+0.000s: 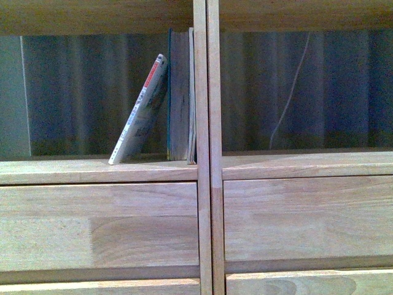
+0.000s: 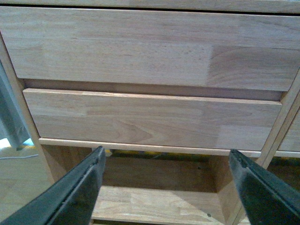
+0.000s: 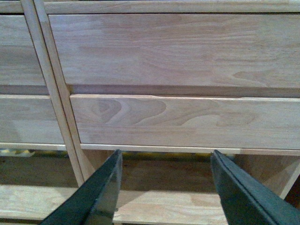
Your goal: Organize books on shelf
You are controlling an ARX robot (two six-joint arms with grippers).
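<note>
In the front view the wooden shelf [image 1: 98, 171] fills the frame, two columns side by side. In the left compartment a thin white softcover [image 1: 140, 114] with a red spine mark leans to the right against a thicker teal book [image 1: 179, 95], which stands upright against the middle post. Neither gripper shows in the front view. My left gripper [image 2: 166, 161] is open and empty, low in front of the left column's drawer panels [image 2: 150, 117]. My right gripper [image 3: 166, 161] is open and empty, low in front of the right column's drawer panels [image 3: 187, 119].
The middle posts [image 1: 207, 147] divide the columns. The right compartment [image 1: 307, 92] holds no books; a thin white cord [image 1: 288, 101] hangs behind it. A low open bay [image 2: 154, 201] lies under the drawer panels, also in the right wrist view [image 3: 164, 201].
</note>
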